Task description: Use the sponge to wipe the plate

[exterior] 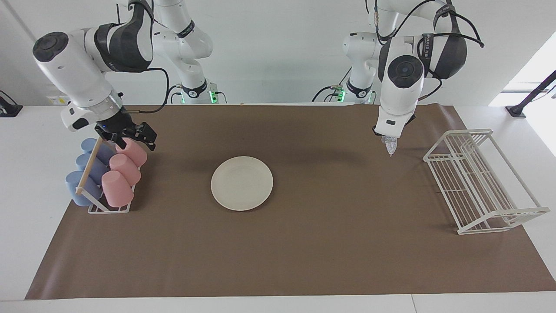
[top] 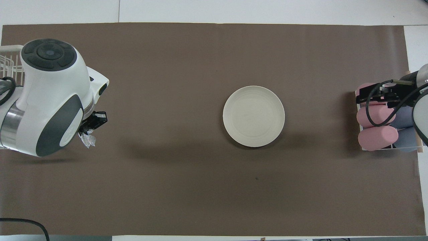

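White wall [exterior: 286, 52], white table [exterior: 26, 182] under brown mat [exterior: 304, 243], bright window [exterior: 532, 82] at left-arm end.
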`<action>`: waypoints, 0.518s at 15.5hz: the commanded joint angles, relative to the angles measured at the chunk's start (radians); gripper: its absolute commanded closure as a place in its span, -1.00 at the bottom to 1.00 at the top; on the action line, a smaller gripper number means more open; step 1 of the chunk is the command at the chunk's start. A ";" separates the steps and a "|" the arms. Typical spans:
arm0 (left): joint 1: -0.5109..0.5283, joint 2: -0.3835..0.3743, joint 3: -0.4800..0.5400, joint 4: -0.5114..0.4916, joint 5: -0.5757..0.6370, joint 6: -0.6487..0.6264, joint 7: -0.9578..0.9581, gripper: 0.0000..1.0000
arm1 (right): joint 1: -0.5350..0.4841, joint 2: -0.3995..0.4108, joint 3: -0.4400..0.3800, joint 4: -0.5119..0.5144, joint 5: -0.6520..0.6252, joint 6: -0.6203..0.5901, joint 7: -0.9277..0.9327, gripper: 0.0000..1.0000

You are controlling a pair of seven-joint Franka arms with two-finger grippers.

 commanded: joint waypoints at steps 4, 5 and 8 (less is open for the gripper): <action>-0.040 0.086 0.006 0.108 0.385 -0.162 -0.027 1.00 | -0.003 -0.002 0.010 0.001 -0.021 -0.005 -0.002 -1.00; -0.046 0.106 0.006 0.104 0.465 -0.159 -0.027 1.00 | 0.005 -0.003 0.010 -0.004 -0.021 -0.002 0.005 -1.00; -0.034 0.181 0.009 0.111 0.680 -0.131 -0.026 1.00 | 0.012 -0.019 0.015 -0.002 -0.019 -0.031 0.007 -1.00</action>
